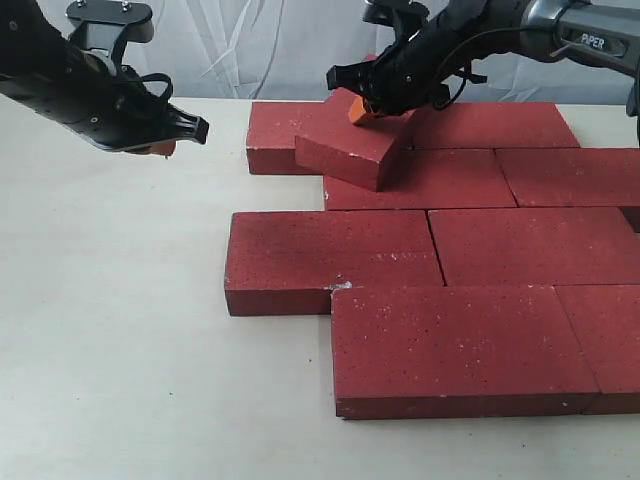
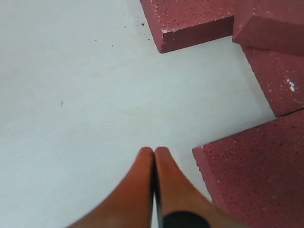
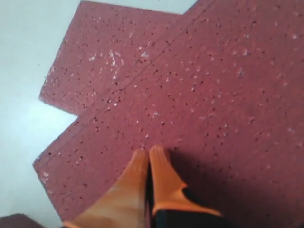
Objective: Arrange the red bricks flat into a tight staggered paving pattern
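Several red bricks [image 1: 430, 340] lie flat in staggered rows on the right of the table. One brick [image 1: 352, 140] sits tilted and skewed on top of the back rows, overlapping a back-left brick [image 1: 275, 135]. My right gripper [image 1: 362, 110] is shut, its orange fingertips [image 3: 149, 156] pressed on the tilted brick's [image 3: 190, 95] top face. My left gripper [image 1: 165, 148] is shut and empty, hovering over bare table left of the bricks. In its wrist view the gripper [image 2: 154, 152] points at the pale surface, brick corners [image 2: 256, 175] beside it.
The pale table [image 1: 120, 330] spreads left and front of the bricks. A white wrinkled backdrop [image 1: 270, 40] stands behind. Brick rows run off the right edge of the exterior view.
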Motion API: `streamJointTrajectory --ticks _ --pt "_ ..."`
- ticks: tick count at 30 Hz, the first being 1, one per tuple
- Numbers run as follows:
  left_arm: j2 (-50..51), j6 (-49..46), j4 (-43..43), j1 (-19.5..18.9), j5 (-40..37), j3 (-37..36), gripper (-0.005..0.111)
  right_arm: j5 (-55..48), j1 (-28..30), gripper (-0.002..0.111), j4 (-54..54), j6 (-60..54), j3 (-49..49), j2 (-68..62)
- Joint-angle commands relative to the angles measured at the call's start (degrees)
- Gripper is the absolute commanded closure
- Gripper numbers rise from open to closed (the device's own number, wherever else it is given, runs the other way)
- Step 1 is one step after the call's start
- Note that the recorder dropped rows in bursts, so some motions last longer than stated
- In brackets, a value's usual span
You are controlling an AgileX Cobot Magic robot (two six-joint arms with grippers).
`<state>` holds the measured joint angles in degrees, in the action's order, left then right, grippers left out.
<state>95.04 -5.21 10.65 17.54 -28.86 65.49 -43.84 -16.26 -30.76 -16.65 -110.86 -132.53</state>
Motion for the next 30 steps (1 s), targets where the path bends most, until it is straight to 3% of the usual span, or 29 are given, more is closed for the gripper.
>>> streamJointTrajectory --ticks 1,7,15,21,30 --pt "0.1 0.3 0.3 0.3 0.5 0.4 0.107 -11.3 0.2 0.109 3.4 1.0 -0.3 0.8" --pt "0.1 0.3 1.1 0.3 -0.9 0.4 0.107 -25.7 0.2 0.109 3.5 1.3 -0.3 3.7" --pt "-0.3 0.8 4.1 0.3 -8.5 0.4 0.107 -26.1 -0.8 0.109 4.3 1.9 5.4 12.7" --pt "-4.0 0.8 4.6 0.3 -10.0 0.4 0.107 -26.1 -1.9 0.109 8.2 2.1 8.9 18.0" --pt "-13.5 0.7 -1.4 0.3 -12.0 -3.5 0.107 -10.8 -1.8 0.109 14.2 7.5 8.9 15.9"
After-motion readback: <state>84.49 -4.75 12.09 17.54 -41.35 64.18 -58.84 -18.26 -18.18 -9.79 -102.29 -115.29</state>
